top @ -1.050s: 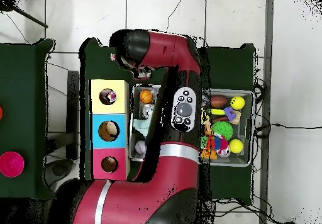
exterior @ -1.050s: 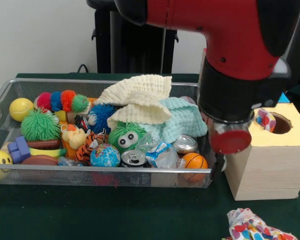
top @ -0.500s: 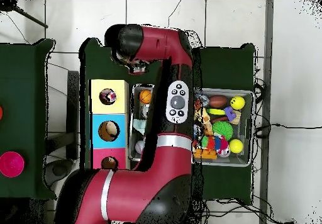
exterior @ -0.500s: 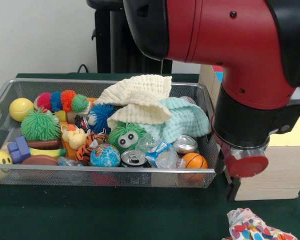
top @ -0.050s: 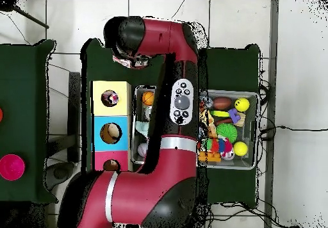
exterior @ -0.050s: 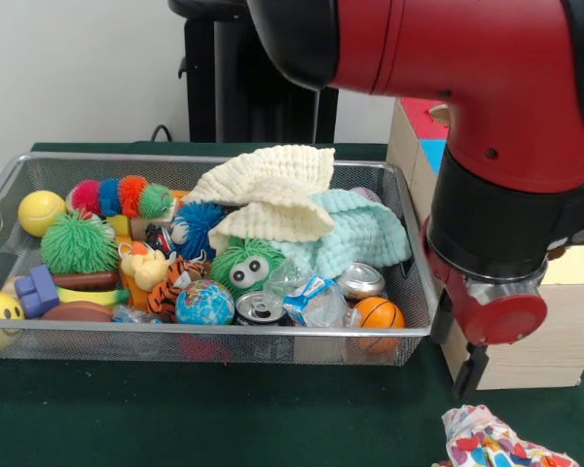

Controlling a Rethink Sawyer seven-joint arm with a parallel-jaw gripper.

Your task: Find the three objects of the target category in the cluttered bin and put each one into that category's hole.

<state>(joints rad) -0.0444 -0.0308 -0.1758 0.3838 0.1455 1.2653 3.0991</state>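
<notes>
A patterned, multicoloured cloth (exterior @ -0.050s: 496,443) lies on the green table in front of the wooden box (exterior @ -0.050s: 540,355) with the yellow top. My gripper (exterior @ -0.050s: 470,375) hangs high above the table, near the cloth's left end, beside the box's front corner. In the wire bin (exterior @ -0.050s: 204,336), a cream knitted cloth (exterior @ -0.050s: 268,190) lies over a mint one (exterior @ -0.050s: 355,233) on top of the toys. In the overhead view the arm's wrist (top @ -0.050s: 128,38) covers the gripper; the yellow box's hole (top @ -0.050s: 110,98) holds something patterned.
The bin also holds balls, fuzzy toys, cans (exterior @ -0.050s: 261,307) and an orange ball (exterior @ -0.050s: 378,313). Blue (top @ -0.050s: 110,133) and pink (top @ -0.050s: 110,166) boxes stand in line behind the yellow one. The arm spans the bin's middle in the overhead view.
The arm has swung from over the yellow box's hole toward the table's near side. The gripper now hangs well above the table, near the patterned cloth.
</notes>
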